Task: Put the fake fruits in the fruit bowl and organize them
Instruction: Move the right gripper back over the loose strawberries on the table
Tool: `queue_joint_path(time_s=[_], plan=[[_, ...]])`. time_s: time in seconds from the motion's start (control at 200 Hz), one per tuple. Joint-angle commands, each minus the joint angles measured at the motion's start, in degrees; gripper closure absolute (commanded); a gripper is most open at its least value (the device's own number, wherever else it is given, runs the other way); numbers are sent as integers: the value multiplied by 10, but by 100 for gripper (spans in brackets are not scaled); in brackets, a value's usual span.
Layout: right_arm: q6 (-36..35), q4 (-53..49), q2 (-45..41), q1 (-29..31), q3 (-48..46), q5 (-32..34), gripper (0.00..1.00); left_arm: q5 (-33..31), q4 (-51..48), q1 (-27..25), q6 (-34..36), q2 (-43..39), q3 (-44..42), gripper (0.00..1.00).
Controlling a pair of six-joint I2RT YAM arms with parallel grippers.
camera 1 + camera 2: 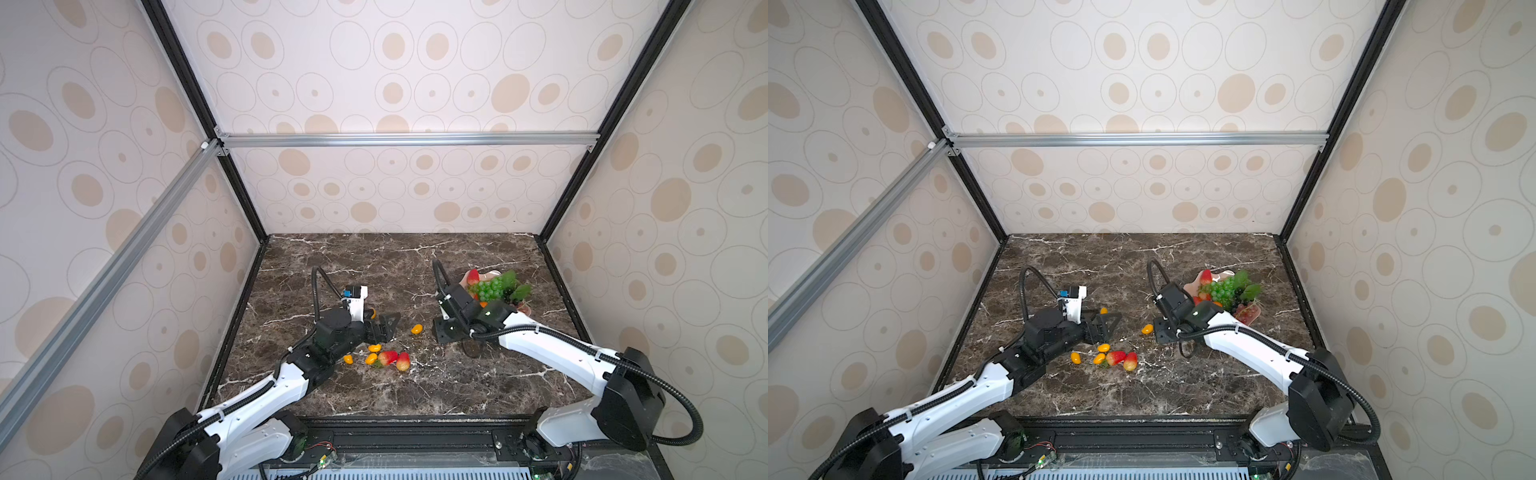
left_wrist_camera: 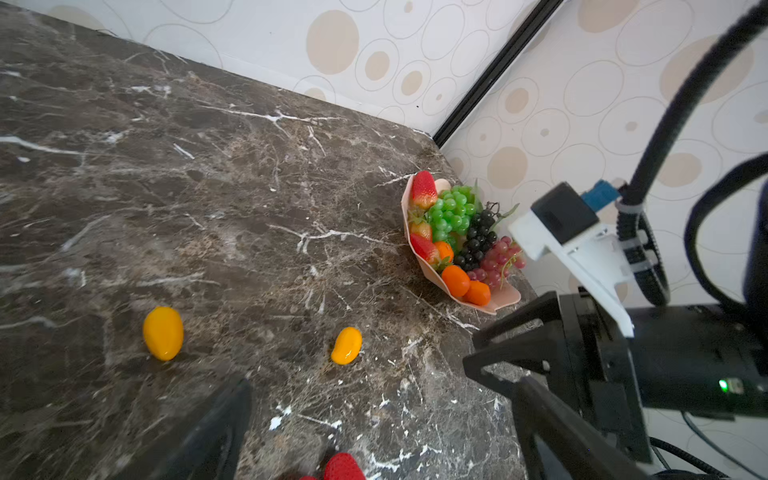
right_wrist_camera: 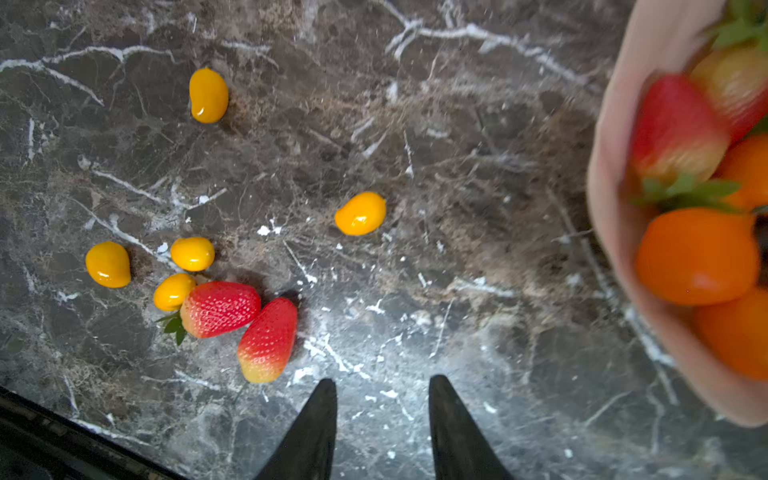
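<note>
Fruit bowl [image 1: 494,274] sits toward the back right of the marble table [image 1: 374,257], and in both top views its long axis runs from far left to near right. It holds a green grape bunch [image 2: 451,212], a dark grape bunch [image 2: 478,241], a red grape bunch [image 2: 498,257], bowl strawberries [image 2: 424,189] and three oranges [image 2: 456,280].

Out on the marble near the front, two more strawberries lie touching. The leafy strawberry [image 3: 220,308] lies crosswise, with its cap toward the left arm's side. The red-and-yellow strawberry [image 3: 268,338] lies front to back, red end toward the back wall and pale end toward the front. Three oval yellow fruits [image 3: 192,253] cluster just beside them. A lone oval fruit [image 1: 417,329] lies between the grippers, and another oval [image 1: 372,312] lies close by the left gripper [image 1: 384,326], whose jaws are spread wide with nothing in them. The right gripper [image 3: 382,380] hangs over bare marble beside the bowl, jaws partly apart, grasping nothing.
</note>
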Motion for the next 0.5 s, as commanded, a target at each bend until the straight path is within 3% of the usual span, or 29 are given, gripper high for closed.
queue_joint_path(time_s=[0.0,0.26,0.49], plan=[[136,-3,-5,55,-23,43,60,-21,-77,5,-15,-37,-13,1],[226,40,41,178,-16,55,60,-26,-168,5,-43,-130,-54,1],[247,43,115,212,24,55,61,-36,-200,7,-46,-172,-69,1]])
